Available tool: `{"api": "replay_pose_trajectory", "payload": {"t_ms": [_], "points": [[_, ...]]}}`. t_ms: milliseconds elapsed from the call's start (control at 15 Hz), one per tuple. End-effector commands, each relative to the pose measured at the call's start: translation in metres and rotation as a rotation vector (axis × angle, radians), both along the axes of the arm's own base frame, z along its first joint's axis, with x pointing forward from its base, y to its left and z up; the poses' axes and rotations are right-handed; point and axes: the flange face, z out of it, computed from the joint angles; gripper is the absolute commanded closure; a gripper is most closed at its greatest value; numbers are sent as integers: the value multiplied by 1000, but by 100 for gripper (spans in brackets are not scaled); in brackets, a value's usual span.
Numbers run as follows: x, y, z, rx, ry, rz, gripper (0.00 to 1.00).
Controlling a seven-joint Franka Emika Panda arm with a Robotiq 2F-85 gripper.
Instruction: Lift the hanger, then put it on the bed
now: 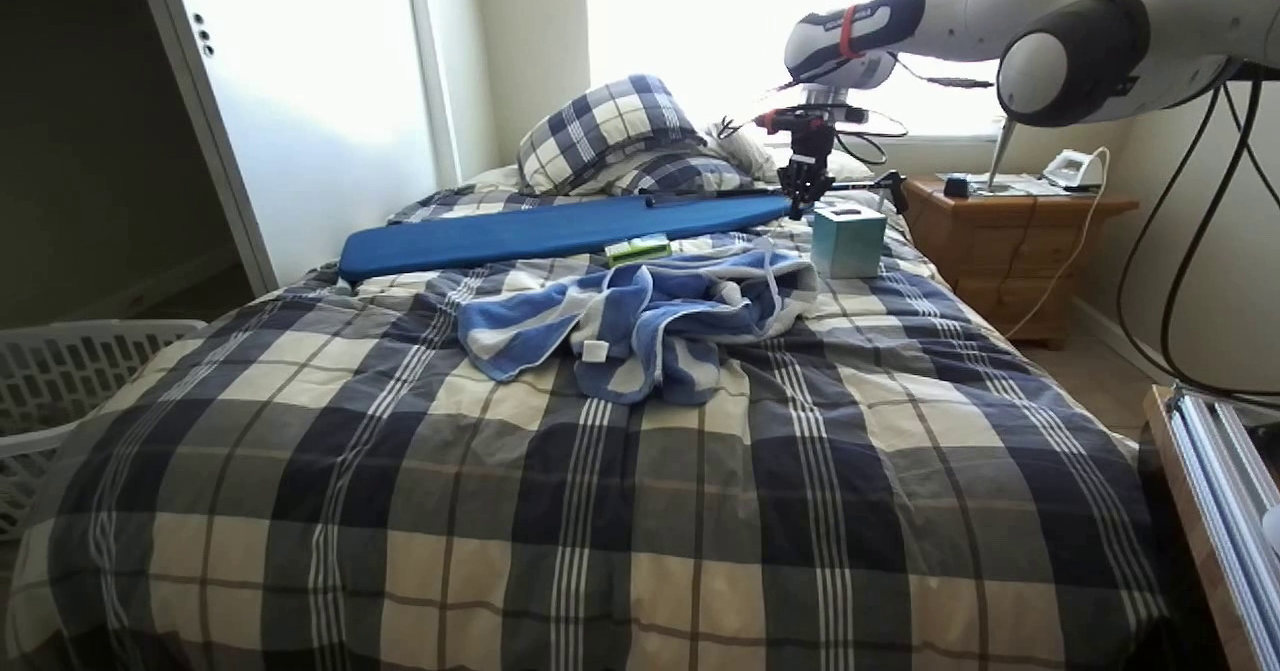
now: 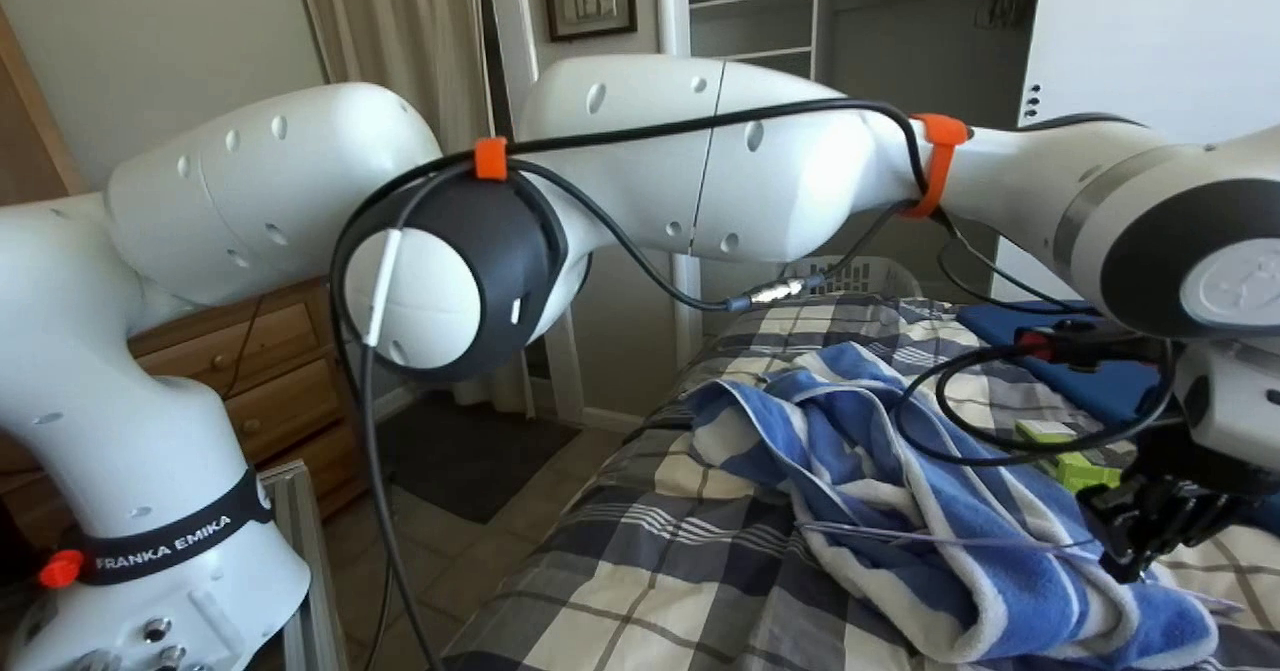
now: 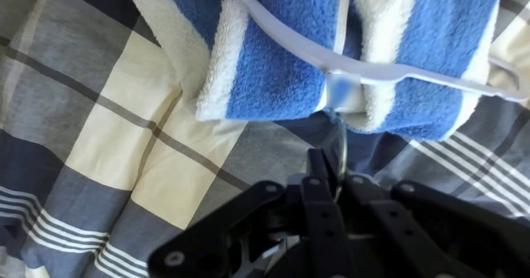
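While hand (image 3: 336,175) pinches hook (image 3: 343,147) (thin) — hanger (image 3: 358,68) lies below.

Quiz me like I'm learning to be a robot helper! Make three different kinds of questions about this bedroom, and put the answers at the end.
1. What colour is the long flat board lying on the bed? A red, B blue, C yellow.
2. True or false: in the wrist view, the hook of the hanger runs in between the robot's fingers.
3. Where is the white iron?

Key: 1. B. 2. True. 3. On the wooden nightstand.
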Motion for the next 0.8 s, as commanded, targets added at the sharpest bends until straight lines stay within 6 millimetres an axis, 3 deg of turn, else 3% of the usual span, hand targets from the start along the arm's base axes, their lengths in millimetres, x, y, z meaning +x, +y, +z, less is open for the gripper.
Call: {"api": "replay_pose_trajectory", "payload": {"t_ms": [0, 333, 733], "points": [[-23, -21, -24, -32, 62, -77, 99], [-65, -47, -50, -52, 215, -241, 99], [-97, -39, -78, 68, 389, -298, 99]]}}
